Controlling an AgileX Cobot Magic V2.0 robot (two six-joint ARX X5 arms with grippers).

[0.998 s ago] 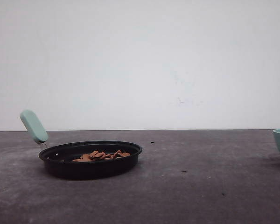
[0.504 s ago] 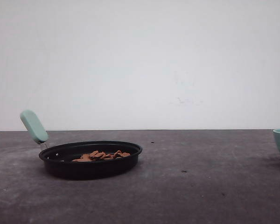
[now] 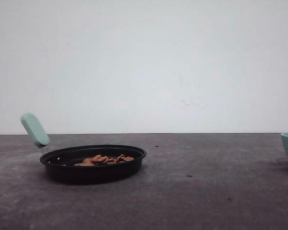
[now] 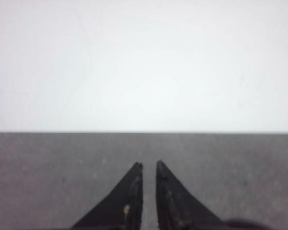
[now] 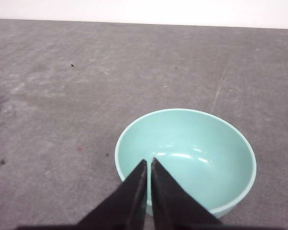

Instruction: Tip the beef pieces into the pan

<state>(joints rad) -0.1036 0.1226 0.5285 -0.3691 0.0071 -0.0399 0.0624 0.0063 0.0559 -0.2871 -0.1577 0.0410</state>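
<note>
A: The beef pieces (image 3: pixel 104 159) lie in the pan (image 3: pixel 93 163), lower left of the front view.

B: Both grippers (left gripper (image 4: pixel 148 165), right gripper (image 5: pixel 149 161)) are nearly pressed together, empty; the right could clip the bowl (image 5: pixel 192 158) beneath it.

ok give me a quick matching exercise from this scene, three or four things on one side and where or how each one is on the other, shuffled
Things:
1. beef pieces
2. pan
3. bowl
4. left gripper

States:
A. empty, below the right gripper
B. over bare table, fingers nearly together
C. lying inside the pan
D. black, mint handle sticking up to the left

Pairs: 1-C, 2-D, 3-A, 4-B
</note>
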